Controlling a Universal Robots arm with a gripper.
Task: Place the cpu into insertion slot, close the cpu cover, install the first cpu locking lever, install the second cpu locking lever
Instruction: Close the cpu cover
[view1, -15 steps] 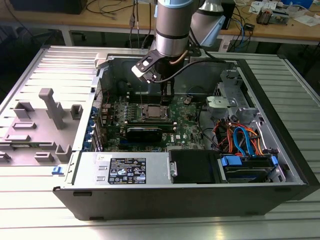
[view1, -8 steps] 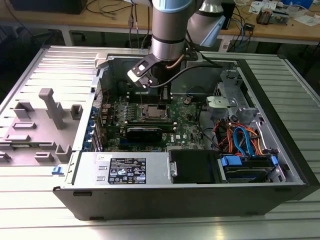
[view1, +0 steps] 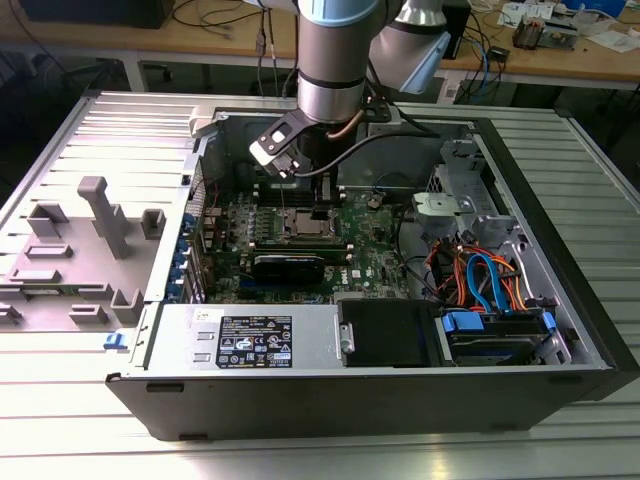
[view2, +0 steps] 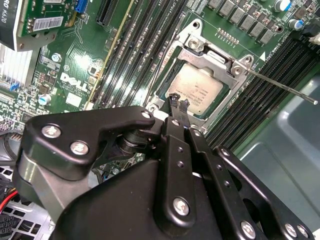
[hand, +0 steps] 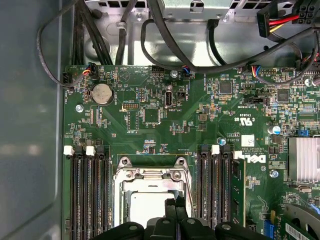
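Observation:
The cpu lies flat in the insertion slot, its silver-grey top showing through the window of the cpu cover. The cover is folded down over the chip in both wrist views. One thin locking lever sticks out free, away from the socket over the memory slots. Another lever runs along the socket's opposite side. My gripper is shut, its narrow tips together just above the socket's edge beside the chip's corner, with nothing visibly held. The tips hang over the cover frame.
Long black memory slots flank the socket on both sides. Black cables loop past the green board's far edge, and a finned heat sink stands nearby. The case holds a power supply and cabled drive bay.

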